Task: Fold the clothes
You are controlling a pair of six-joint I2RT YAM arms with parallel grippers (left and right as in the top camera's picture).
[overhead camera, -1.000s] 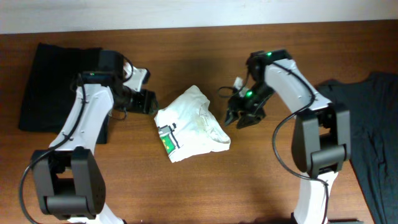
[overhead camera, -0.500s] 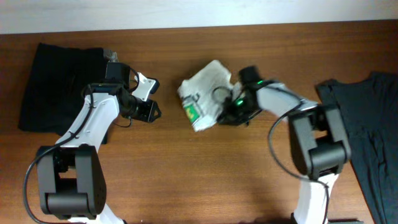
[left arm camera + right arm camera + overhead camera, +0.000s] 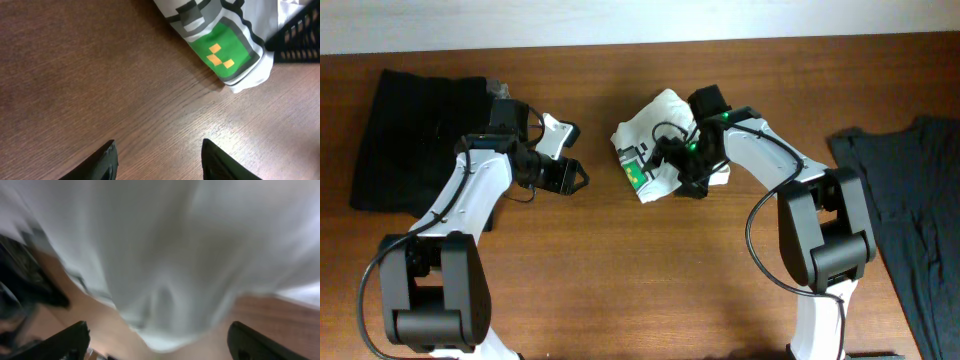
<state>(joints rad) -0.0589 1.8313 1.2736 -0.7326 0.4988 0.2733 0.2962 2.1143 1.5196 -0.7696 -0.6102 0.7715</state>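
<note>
Brown wood-grain table (image 3: pixel 650 290), with a pale wall strip (image 3: pixel 620 20) along its far edge.

Item 1. Left gripper (image 3: pixel 162 165): fingers (image 3: pixel 107 162) spread apart, bare wood between them, nothing held. It points right toward the white bundle and stands apart from it, with a stretch of table between.

Item 2. Right gripper (image 3: pixel 160 345): fingers (image 3: pixel 62 340) spread wide, one at each lower corner of its wrist view. White cloth fills that view, blurred; I cannot tell whether the cloth touches the fingers. Seen from overhead, the gripper sits over the right side of the bundle.

Item 3. White T-shirt (image 3: pixel 658 112): bunched into a small crumpled bundle, not laid flat. It lies toward the far side of the table, between the two grippers and much closer to the right one.

Item 4. Green print (image 3: pixel 222 52): rectangular and blocky, with small orange squares and a stepped black-and-grey border. It sits on the bundle's near-left corner, on the side toward the left gripper.

Item 5. Black garment (image 3: pixel 415 130): flat, roughly rectangular, at the far left of the table. The left arm (image 3: pixel 460 210) passes over its right edge.

Item 6. Dark grey garment (image 3: pixel 910 220): spread loosely along the table's right edge, running out of view at the right and near sides, well apart from the bundle. The right arm (image 3: pixel 770 160) reaches between the two.
</note>
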